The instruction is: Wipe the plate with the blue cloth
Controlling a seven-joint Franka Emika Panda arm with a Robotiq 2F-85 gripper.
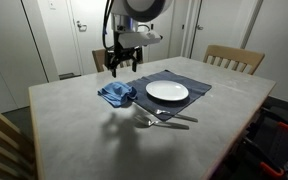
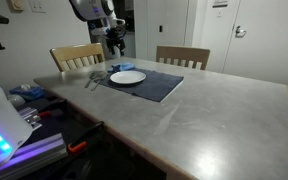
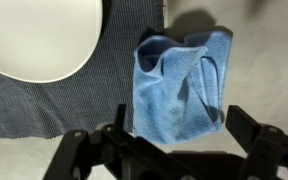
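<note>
The jaws hang apart, empty, above the blue cloth (image 1: 116, 94) at the placemat's (image 1: 197, 90) left edge. Bare worktop (image 1: 74, 130) spreads left and near; the plate (image 1: 167, 92) lies right.

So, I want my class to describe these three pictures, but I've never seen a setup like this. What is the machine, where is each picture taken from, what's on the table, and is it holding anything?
The machine is a robot arm that ends in a two-fingered pincer. Two pictures come from cameras standing in the room, looking at the table from different sides. The third comes from a camera on the arm's wrist, looking down past the pincer.

On the grey table lies a dark placemat with a white plate on it. A crumpled blue cloth lies at one edge of the mat, and some cutlery at another.

The pincer hangs above the cloth with its jaws open, holding nothing.
</note>
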